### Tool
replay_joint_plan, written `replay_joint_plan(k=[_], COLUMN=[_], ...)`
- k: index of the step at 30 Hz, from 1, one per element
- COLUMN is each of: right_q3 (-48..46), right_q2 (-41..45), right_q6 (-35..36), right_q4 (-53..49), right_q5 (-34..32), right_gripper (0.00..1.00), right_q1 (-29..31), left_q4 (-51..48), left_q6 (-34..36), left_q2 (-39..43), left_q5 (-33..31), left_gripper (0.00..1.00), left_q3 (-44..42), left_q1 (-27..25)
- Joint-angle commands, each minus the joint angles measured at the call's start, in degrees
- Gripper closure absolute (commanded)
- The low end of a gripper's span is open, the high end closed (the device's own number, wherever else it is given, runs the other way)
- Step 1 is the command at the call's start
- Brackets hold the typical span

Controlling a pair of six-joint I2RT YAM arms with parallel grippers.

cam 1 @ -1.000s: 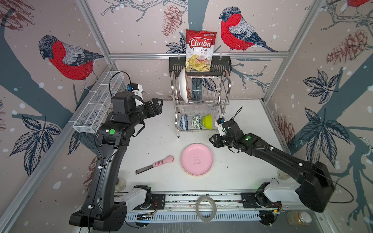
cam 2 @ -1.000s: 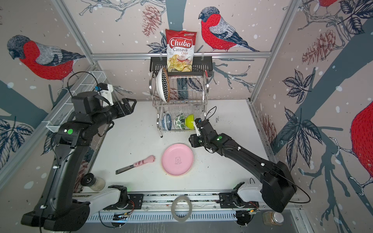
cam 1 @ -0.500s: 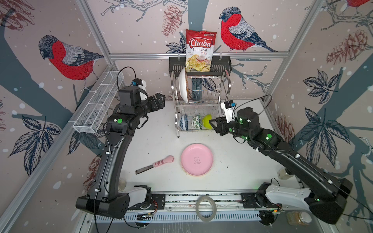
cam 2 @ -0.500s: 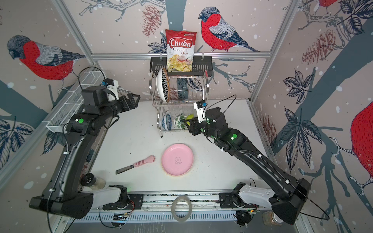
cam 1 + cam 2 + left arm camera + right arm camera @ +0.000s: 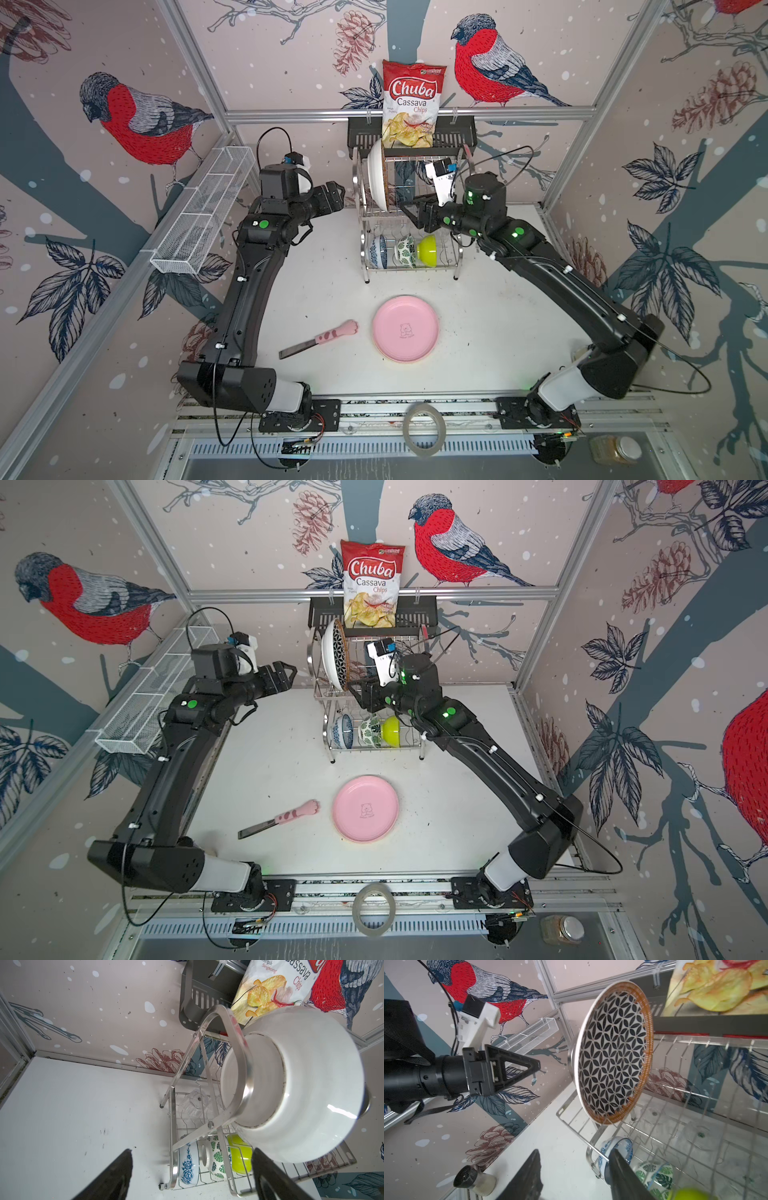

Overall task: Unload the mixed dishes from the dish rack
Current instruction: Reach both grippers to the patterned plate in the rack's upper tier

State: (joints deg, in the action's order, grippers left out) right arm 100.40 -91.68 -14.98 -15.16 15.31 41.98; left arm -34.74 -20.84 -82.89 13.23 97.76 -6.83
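Where bird-print walls (image 5: pixel 291 62) ring a white table (image 5: pixel 324 299), the dish rack (image 5: pixel 411 269) stands.
Left gripper (image 5: pixel 338 194), right gripper (image 5: pixel 405 210) gape empty, flanking its single upper plate (image 5: pixel 376 178).

The geometric plate (image 5: pixel 612 1053) stands upright on the dish rack (image 5: pixel 708 1040) upper shelf, above the blue-floral bowl (image 5: pixel 618 1147), green-leaf bowl (image 5: pixel 656 1174) and blurred lime bowl (image 5: pixel 689 1194). The right gripper (image 5: pixel 575 1176) has its fingers (image 5: pixel 529 1178) apart, empty; the left gripper (image 5: pixel 536 1066) hovers beside the plate
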Motion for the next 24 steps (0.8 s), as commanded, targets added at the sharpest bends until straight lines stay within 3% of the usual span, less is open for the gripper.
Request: replay_joint_plan(k=[1,11,24], right_q3=[6.9,26.7,32.1], right_q2=[-4.8,-19.1,-25.6], right_q6=[1.5,2.4,-1.2], right_q4=[-0.1,-5.6,-3.6], right_q5=[4.7,6.7,10.7], right_gripper=[0.48,0.54,0.62], right_q1=[0.0,-0.2,-2.4], left_q4=[5.1,6.4,5.1], left_q6=[1.4,2.3,2.5], left_q2=[-1.5,-5.6,-9.9], left_q5=[5.1,11.0,14.4], left_gripper=[0.2,0.24,0.34], left_q3=[1.2,4.4,8.1], left_q1=[0.2,0.2,0.2])
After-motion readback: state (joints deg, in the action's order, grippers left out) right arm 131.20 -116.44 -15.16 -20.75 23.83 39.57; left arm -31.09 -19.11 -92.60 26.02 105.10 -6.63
